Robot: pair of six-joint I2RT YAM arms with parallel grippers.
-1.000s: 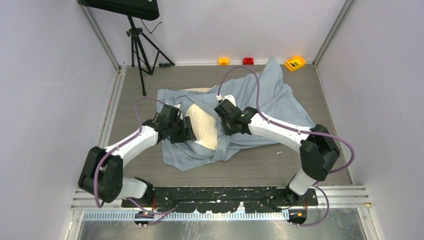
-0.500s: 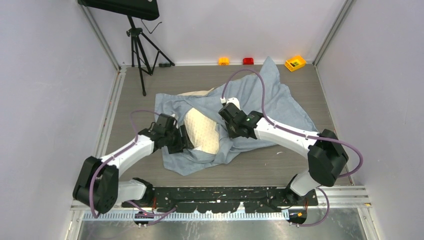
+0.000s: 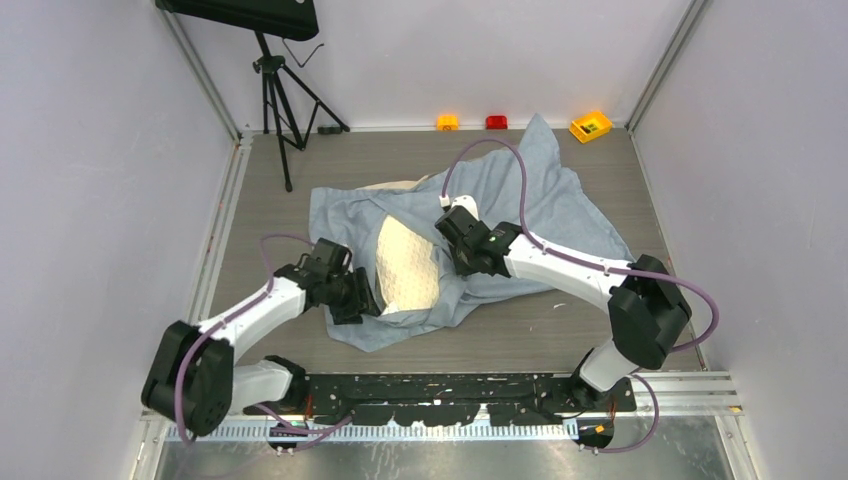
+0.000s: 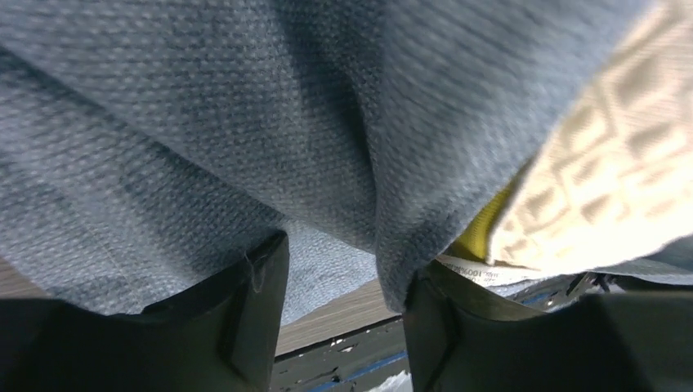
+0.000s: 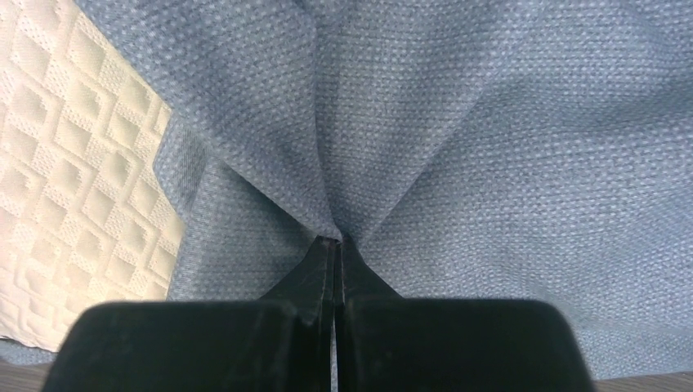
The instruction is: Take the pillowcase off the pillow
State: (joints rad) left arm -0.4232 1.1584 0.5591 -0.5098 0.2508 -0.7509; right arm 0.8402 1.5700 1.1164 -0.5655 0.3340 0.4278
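The grey-blue pillowcase (image 3: pixel 540 205) lies wrinkled across the middle of the table. A patch of the cream quilted pillow (image 3: pixel 408 265) shows through its opening. My left gripper (image 3: pixel 364 297) is at the near left edge of that opening. In the left wrist view its jaws (image 4: pixel 343 306) stand apart, with a fold of pillowcase fabric (image 4: pixel 245 122) between them and the pillow's yellow piping (image 4: pixel 482 229) and white tag (image 4: pixel 478 272) beside the right finger. My right gripper (image 3: pixel 447 246) is shut on a pinch of pillowcase (image 5: pixel 458 131) right of the pillow (image 5: pixel 65 188).
A black tripod (image 3: pixel 275 95) stands at the back left. Small orange (image 3: pixel 447 122), red (image 3: pixel 496 122) and yellow (image 3: pixel 590 126) items sit along the back wall. Walls close in on both sides.
My left gripper has drawn back toward the near edge and the left, and the pillowcase edge came with it. The exposed pillow patch has shifted slightly. The right gripper has barely moved.
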